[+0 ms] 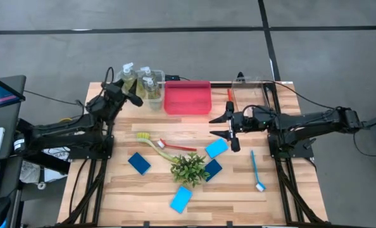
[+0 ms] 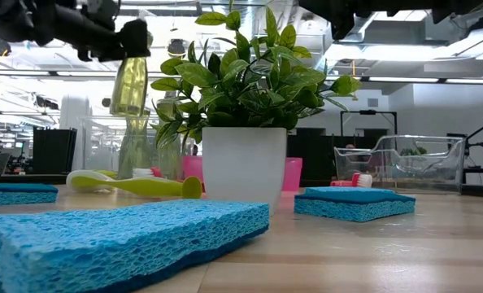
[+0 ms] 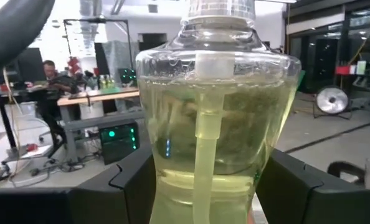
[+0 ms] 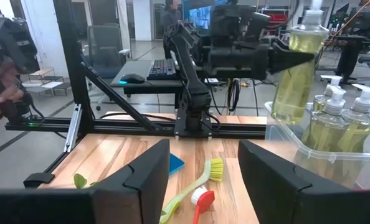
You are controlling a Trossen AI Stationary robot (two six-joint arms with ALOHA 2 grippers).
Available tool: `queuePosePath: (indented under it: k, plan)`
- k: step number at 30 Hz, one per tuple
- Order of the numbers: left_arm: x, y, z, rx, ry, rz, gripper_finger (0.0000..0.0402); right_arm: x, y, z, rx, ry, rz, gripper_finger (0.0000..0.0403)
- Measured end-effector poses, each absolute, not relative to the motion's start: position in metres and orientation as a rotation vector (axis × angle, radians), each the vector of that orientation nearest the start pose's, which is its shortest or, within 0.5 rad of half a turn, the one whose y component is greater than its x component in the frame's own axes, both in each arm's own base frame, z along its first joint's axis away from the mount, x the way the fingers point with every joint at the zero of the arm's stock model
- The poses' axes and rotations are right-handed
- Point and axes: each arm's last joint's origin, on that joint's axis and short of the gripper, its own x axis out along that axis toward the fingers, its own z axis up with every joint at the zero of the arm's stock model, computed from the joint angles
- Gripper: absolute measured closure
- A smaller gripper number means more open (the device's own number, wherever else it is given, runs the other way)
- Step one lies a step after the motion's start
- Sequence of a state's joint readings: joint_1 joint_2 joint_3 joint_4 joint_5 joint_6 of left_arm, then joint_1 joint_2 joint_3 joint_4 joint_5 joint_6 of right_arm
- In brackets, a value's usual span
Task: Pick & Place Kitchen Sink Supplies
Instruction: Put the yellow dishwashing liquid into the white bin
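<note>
The red bin [image 1: 187, 97] at the table's far edge serves as the landmark. Just to its left sits a clear bin [image 1: 155, 85] that already holds three soap bottles [image 1: 151, 84], and the left gripper [image 1: 126, 93] holds a fourth bottle [image 2: 129, 84] pinched between its fingers, raised in the air at the left side of that bin; the left wrist view shows the fingers pressed against both sides of its body. So the bottles look nearly finished, with this last one still to be set down. On the other side of the red bin a second clear bin [image 1: 251, 95] is empty, with one red brush [image 1: 230, 96] on the table beside its left edge. The rest appears untouched: in front of the red bin lie the yellow brush [image 1: 151, 142] and another red brush [image 1: 178, 147], with four blue sponges [image 1: 216, 149] scattered around the potted plant [image 1: 189, 168], and the blue brush [image 1: 256, 170] lies well to the right. The right gripper [image 1: 223, 125] hovers in front of the red bin's right corner, fingers spread and holding nothing. I judge the task under halfway done.
</note>
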State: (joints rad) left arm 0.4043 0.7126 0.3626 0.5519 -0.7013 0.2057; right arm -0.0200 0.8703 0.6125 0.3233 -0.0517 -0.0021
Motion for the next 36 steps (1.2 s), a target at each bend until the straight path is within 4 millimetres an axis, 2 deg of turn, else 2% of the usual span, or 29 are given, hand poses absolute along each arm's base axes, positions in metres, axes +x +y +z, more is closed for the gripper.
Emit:
queuePosePath:
  k: [10, 27, 36]
  plan:
    - [0.15, 0.104, 0.255, 0.115, -0.079, 1.199, 0.0176, 0.198, -0.002, 0.307, -0.004, -0.066, 0.032, 0.0223]
    - [0.149, 0.106, 0.257, 0.135, -0.128, 1.215, 0.0175, 0.199, -0.002, 0.307, -0.009, -0.064, 0.031, 0.0222]
    - [0.144, 0.114, 0.257, 0.139, -0.126, 1.269, 0.0175, 0.199, -0.002, 0.307, -0.01, -0.064, 0.031, 0.0218]
